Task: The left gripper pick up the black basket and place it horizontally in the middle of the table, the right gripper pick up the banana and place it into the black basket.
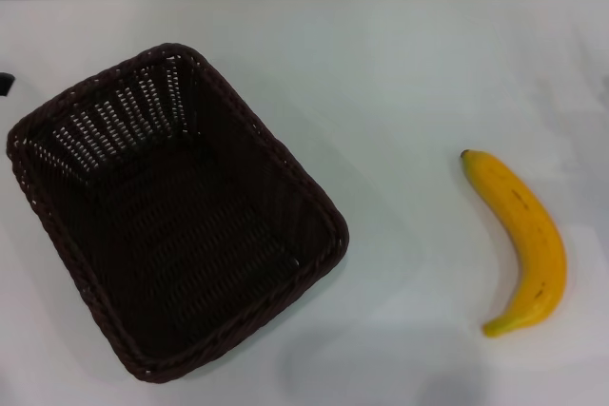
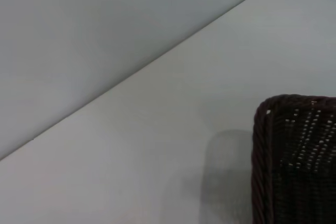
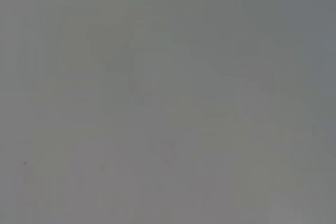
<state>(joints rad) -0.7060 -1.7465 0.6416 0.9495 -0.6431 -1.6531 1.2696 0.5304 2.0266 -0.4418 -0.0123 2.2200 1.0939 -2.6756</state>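
I see the black basket point(image 1: 176, 211) sitting turned at a slant on the table point(image 1: 400, 73), open side up. The banana point(image 1: 521, 240) lies well to the basket's right, not touching it. A small dark bit of the left gripper point(image 1: 6, 83) peeks in just left of the basket. I cannot tell how its pincer stands. I cannot see the right gripper.

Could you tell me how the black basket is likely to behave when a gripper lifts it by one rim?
The black basket looks like open woven wicker, so it is probably light for its size and fairly stiff. Gripped at one edge of the braided rim, such a wide, empty body may tilt or swing. Its flat base on the table suggests it will slide rather than roll.
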